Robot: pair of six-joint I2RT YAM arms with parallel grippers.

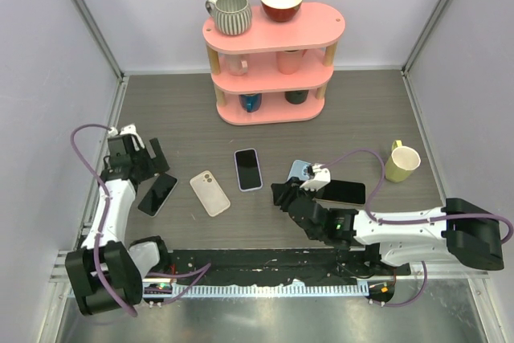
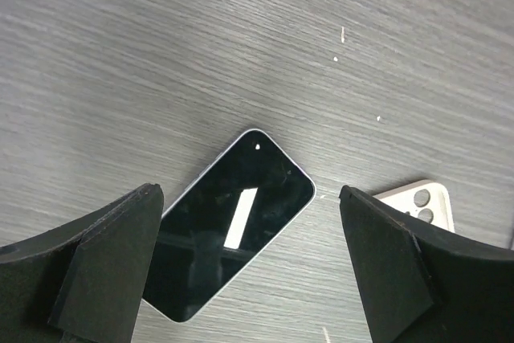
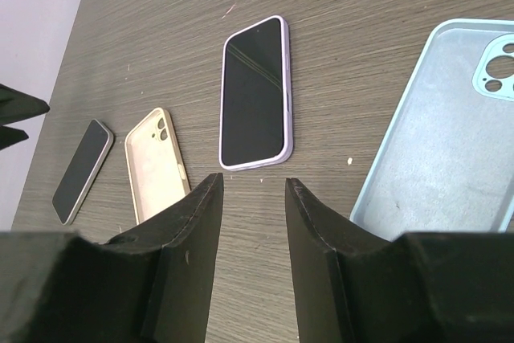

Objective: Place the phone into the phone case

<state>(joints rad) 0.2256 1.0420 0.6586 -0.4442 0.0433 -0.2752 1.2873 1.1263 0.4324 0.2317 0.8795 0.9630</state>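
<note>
A bare black phone (image 1: 157,194) lies screen up at the left of the table. My left gripper (image 1: 149,161) hangs just above it, open wide. In the left wrist view the phone (image 2: 229,226) lies on the table between and beyond the fingers, touched by neither, with the gripper (image 2: 249,271) over its near end. To its right lies an empty cream phone case (image 1: 210,193), its corner (image 2: 418,202) in the wrist view. My right gripper (image 1: 283,197) is partly open with nothing in it (image 3: 253,222), beside an empty light-blue case (image 3: 446,126).
A phone in a purple case (image 1: 248,169) lies mid-table. A second black phone (image 1: 341,192) sits by the right arm's wrist, next to the blue case (image 1: 301,170). A yellow mug (image 1: 401,163) stands at the right. A pink shelf (image 1: 273,62) with mugs and a bowl stands at the back.
</note>
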